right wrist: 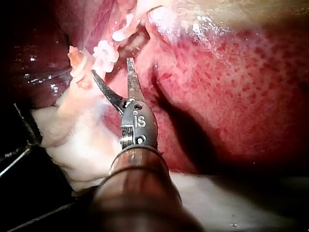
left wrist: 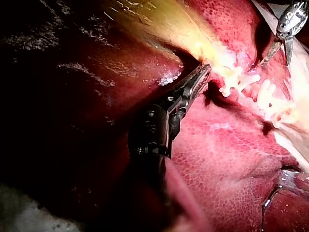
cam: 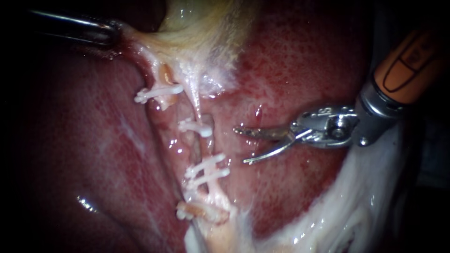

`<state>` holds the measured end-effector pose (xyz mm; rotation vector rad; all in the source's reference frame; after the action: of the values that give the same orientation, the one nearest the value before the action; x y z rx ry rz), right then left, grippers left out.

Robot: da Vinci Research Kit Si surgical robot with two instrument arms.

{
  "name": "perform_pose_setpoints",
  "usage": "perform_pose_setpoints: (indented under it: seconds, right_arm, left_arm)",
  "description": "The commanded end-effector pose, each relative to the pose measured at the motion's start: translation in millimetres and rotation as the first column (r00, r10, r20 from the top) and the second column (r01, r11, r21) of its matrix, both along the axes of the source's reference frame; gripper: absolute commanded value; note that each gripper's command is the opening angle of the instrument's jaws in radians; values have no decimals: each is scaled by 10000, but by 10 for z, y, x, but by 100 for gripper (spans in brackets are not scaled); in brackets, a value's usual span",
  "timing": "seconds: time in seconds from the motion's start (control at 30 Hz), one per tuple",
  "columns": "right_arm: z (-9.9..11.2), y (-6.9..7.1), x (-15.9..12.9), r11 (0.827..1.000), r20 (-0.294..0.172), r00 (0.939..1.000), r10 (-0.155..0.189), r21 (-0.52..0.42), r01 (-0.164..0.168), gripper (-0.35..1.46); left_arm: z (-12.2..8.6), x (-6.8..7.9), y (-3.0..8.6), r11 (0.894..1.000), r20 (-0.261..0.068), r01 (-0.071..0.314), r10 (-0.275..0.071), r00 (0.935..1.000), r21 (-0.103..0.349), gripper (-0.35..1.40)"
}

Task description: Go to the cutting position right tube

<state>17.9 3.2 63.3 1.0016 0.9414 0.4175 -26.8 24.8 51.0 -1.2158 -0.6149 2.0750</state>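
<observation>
We clamp our dark left instrument point(cam: 115, 32) on the pale yellow gallbladder point(cam: 197, 28) for tension, so our silver right instrument point(cam: 240, 145), blades apart, can reach the white-clipped right tube point(cam: 206, 143).

Light hits the middle of the endoscope view, so the liver point(cam: 304, 61) is bright there and the edges go dark. Wet spots shine white near the clips point(cam: 206, 171). In the left wrist view, deep shadow lies along one side of the left instrument point(left wrist: 206, 70).
</observation>
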Motion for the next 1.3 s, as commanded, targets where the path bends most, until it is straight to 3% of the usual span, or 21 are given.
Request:
perform_pose_setpoints:
  seconds: [0.03, 0.2, 0.53, 0.77, 1.0, 1.3]
  right_arm:
    - [1, 0, 2, 9999, 66, 10000, -38, 157, 37, 138]
    - [7, 0, 11, 9964, 414, 9991, -56, 846, 21, 136]
    - [27, -1, 31, 9963, 1343, 9906, -263, 850, 149, 135]
    - [35, -4, 42, 9964, 1444, 9889, -354, 809, 239, 138]
    - [37, -2, 53, 9945, 987, 9945, -354, 1014, 254, 138]
    - [40, -6, 59, 9895, 9, 9979, -648, 1295, 642, 138]
  left_arm:
    - [0, 0, 0, 10000, -8, 7, -7, 10000, -6, -35]
    - [0, 0, 0, 10000, -10, 9, -9, 10000, -8, -35]
    - [1, 0, -1, 10000, -12, 10, -10, 10000, -12, -35]
    - [1, 0, -1, 10000, -12, 11, -11, 10000, -12, -35]
    - [1, 0, -1, 10000, -12, 9, -10, 10000, -12, -35]
    - [1, 0, -1, 10000, -12, 10, -10, 10000, -12, -35]
